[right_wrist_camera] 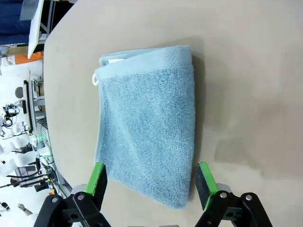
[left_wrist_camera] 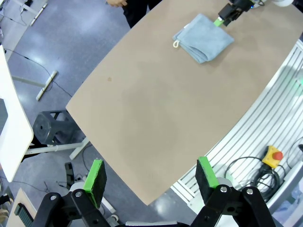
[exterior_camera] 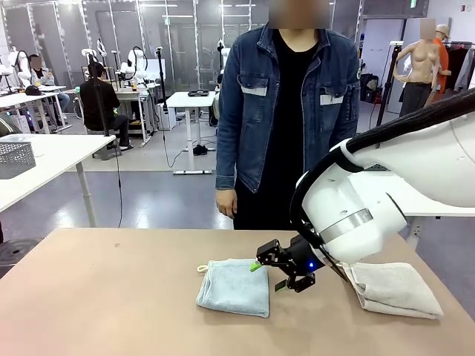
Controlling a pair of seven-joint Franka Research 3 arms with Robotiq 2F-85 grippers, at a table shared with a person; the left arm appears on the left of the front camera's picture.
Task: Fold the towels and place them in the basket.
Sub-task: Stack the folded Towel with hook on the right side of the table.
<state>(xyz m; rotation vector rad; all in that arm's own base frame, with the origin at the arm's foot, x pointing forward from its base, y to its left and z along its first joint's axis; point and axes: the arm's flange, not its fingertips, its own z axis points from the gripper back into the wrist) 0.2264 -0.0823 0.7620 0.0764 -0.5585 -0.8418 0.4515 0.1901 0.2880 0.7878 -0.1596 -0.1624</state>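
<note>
- Right gripper (exterior_camera: 271,275): we see the jaws spread wide, empty, poised just above the right edge of the folded pale blue towel (exterior_camera: 234,287).
- From the right wrist, that towel (right_wrist_camera: 149,120) lies flat between the green pads (right_wrist_camera: 98,178), its hanging loop at the far corner.
- Left gripper (left_wrist_camera: 150,181): jaws wide, nothing held, hovering off the table (left_wrist_camera: 156,118) edge.
- A folded beige towel (exterior_camera: 393,289) lies at the table's right side, partly behind the right arm.
- A person stands at the far side.
</note>
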